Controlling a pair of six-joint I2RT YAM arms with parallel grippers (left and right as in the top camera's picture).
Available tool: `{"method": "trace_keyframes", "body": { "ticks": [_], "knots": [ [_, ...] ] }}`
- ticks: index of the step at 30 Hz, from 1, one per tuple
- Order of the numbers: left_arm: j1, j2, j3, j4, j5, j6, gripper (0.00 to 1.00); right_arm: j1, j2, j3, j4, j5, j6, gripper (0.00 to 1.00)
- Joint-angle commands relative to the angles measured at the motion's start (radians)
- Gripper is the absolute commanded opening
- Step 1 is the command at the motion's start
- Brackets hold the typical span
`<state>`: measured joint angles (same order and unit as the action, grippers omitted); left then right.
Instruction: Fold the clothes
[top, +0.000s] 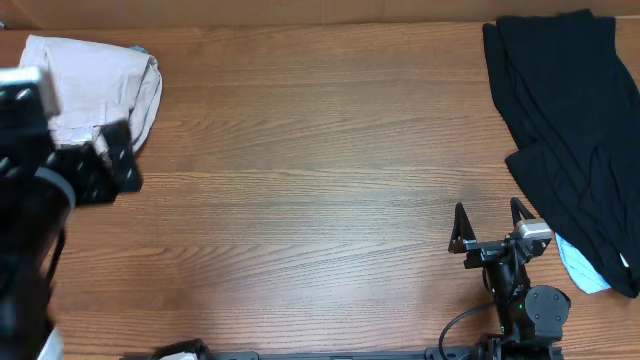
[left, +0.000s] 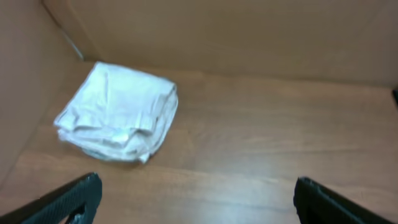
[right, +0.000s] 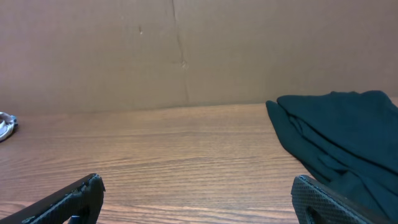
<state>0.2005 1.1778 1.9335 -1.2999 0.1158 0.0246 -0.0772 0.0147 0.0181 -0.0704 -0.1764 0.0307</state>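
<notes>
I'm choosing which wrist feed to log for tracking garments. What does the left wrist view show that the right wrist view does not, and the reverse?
Both wrist views show the folded cream shorts, lying near a corner, but the right one just their edge, at its left. Both also show the black garment, heaped loosely at the right, but the left one just a sliver of it. Both show the wooden table, a brown back wall and their own gripper, the left gripper and the right gripper, each open and empty.

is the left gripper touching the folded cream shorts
Apart. The left wrist view shows bare table between the left gripper and the cream shorts.
</notes>
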Motion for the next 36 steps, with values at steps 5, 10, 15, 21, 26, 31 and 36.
{"method": "trace_keyframes", "body": {
  "ticks": [5, 10, 15, 21, 26, 31, 36],
  "knots": [
    [0.002, -0.32, -0.712, 0.553, 0.2, 0.087, 1.0, -0.003, -0.012, -0.01, 0.006, -0.001, 0.006, 1.0],
    [0.002, -0.515, -1.156, 0.867, 0.262, 0.084, 1.0, -0.003, -0.012, -0.01, 0.006, -0.001, 0.006, 1.0],
    [-0.002, -0.651, -1.468, 1.06, 0.301, 0.071, 1.0, -0.003, -0.012, -0.01, 0.006, -0.001, 0.006, 1.0],
    [-0.013, -0.81, -1.729, 1.279, 0.292, 0.061, 1.0, -0.003, -0.012, -0.01, 0.006, -0.001, 0.006, 1.0],
    [-0.013, -0.911, -1.865, 1.378, 0.291, 0.061, 1.0, -0.003, -0.012, -0.01, 0.006, -0.001, 0.006, 1.0],
    [-0.013, -0.987, -1.929, 1.348, 0.275, 0.057, 1.0, -0.003, -0.012, -0.01, 0.006, -0.001, 0.006, 1.0],
    [-0.013, -1.005, -1.929, 1.281, 0.212, 0.058, 1.0, -0.003, -0.012, -0.01, 0.006, -0.001, 0.006, 1.0]
  ]
}}
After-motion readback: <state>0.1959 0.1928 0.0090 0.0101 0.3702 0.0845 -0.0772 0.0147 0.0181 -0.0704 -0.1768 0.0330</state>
